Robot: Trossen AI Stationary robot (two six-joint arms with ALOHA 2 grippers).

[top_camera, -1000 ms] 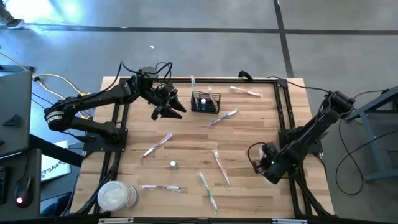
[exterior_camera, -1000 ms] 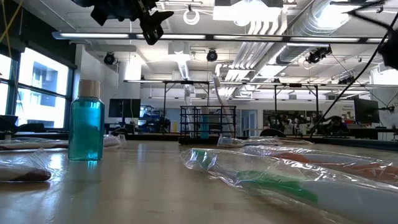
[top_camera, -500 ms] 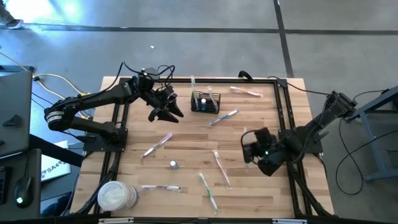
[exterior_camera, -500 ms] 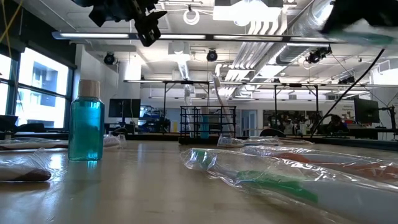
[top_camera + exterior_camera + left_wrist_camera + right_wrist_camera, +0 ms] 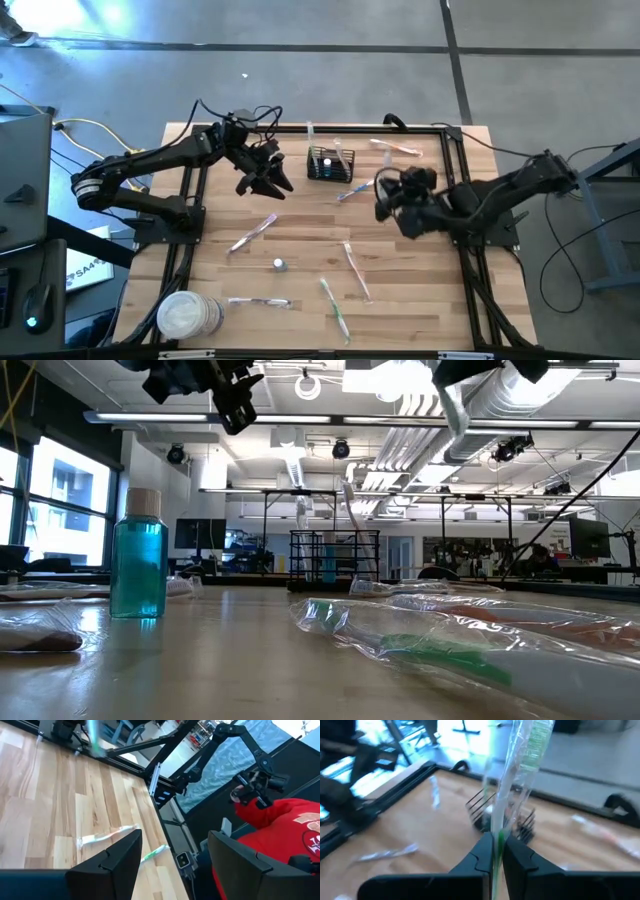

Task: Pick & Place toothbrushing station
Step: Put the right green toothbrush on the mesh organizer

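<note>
The toothbrushing station, a small black wire-mesh basket (image 5: 330, 163), stands on the wooden table's far middle with a wrapped toothbrush upright in it; it also shows in the low view (image 5: 335, 560) and the right wrist view (image 5: 512, 817). My right gripper (image 5: 388, 200) is above the table, just right of the basket, shut on a toothbrush in a clear wrapper (image 5: 520, 755). My left gripper (image 5: 262, 180) hangs open and empty left of the basket; it also shows in its wrist view (image 5: 172, 865). My right gripper pinches the wrapped toothbrush by its green handle (image 5: 496, 838) between its two fingers. The brush runs on past the fingertips toward the basket. It is lifted clear of the table; in the low view it hangs slanting below the gripper (image 5: 455, 410).
Several wrapped toothbrushes lie loose on the table (image 5: 253, 233) (image 5: 355, 270) (image 5: 335, 305) (image 5: 395, 147). A round white tub (image 5: 185, 315) stands at the near left corner and a blue bottle (image 5: 137, 555) near the front. A black frame (image 5: 455, 170) borders the table. A person in red (image 5: 280, 845) shows beyond it.
My right gripper has swung from the table's right edge toward the far left, up to the basket, carrying the wrapped toothbrush clear of the table. My left gripper has drawn back a little from the basket toward the left.
</note>
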